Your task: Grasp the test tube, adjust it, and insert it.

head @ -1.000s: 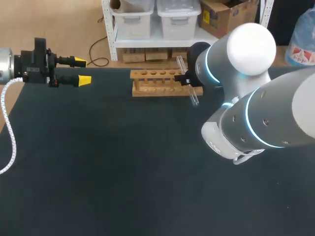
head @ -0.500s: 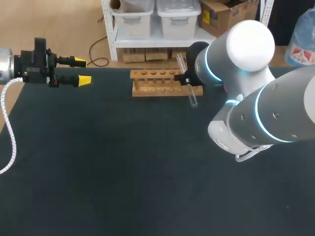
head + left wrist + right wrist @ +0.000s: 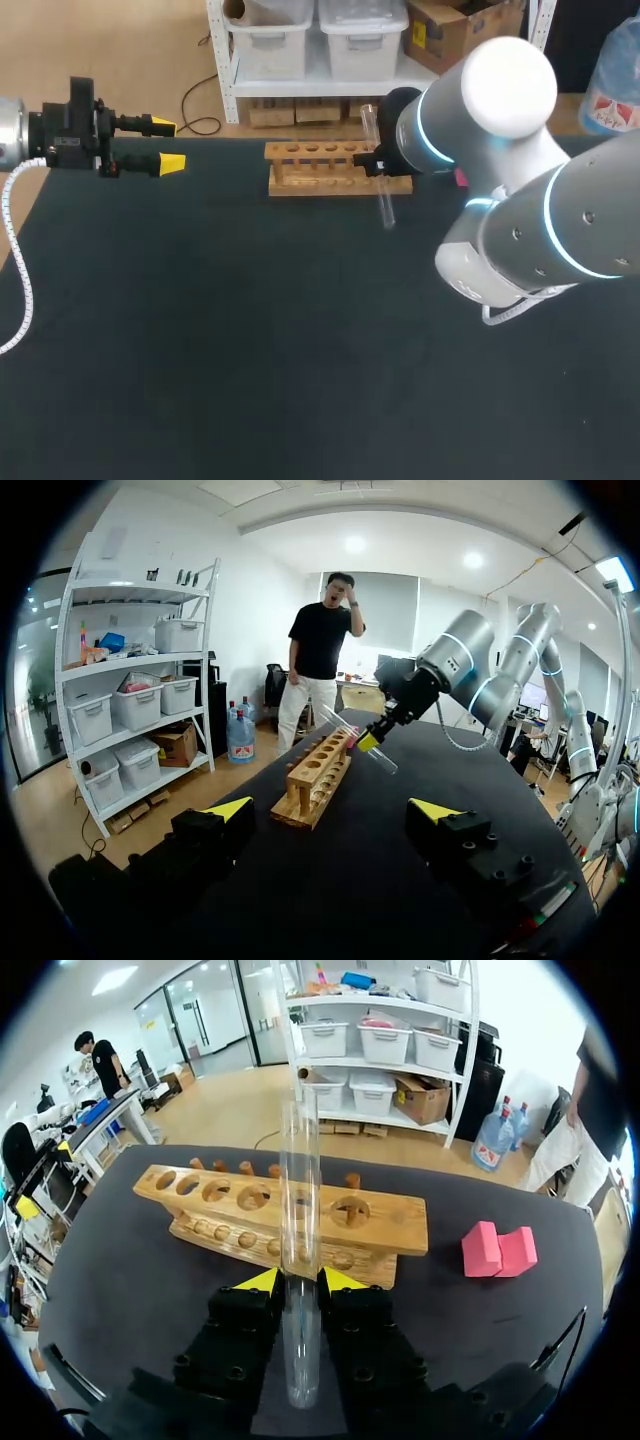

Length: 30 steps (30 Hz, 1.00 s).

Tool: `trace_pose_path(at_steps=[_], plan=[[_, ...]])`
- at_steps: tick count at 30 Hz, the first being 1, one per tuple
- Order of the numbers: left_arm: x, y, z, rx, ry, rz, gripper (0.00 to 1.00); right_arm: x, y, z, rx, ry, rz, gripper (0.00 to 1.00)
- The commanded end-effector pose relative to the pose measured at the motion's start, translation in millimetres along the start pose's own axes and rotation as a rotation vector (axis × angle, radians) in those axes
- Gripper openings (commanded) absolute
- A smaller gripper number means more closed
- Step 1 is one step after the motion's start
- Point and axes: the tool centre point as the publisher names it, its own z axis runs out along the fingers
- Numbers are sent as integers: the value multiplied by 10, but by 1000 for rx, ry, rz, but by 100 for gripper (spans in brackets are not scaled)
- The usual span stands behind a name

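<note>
Adjustment step: right gripper (image 3: pixel 300 1281) is clamped mid-length on the clear glass test tube (image 3: pixel 300 1160), just before the light wooden rack (image 3: pixel 380 1225) near the tabletop's far edge. Next move likely requires aligning the tube vertically over a hole

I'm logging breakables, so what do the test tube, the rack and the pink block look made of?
The test tube: clear and glossy, with the rack visible through it; glass or clear plastic, can't tell which. The rack: pale wood, unpainted and matte, with drilled holes. The pink block: matte, uniform colour, possibly foam.
</note>
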Motion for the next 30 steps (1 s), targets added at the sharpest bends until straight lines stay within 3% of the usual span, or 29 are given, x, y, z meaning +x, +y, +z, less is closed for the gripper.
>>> trace_pose_path(at_steps=[1,17,30], plan=[[12,-10,0,-3,-4,3,100,-26,-19,51,-14,27,1,0],[12,-10,0,-3,-4,3,100,24,-20,85,-25,53,6,0],[12,-10,0,-3,-4,3,100,39,-45,-172,0,20,32,0]])
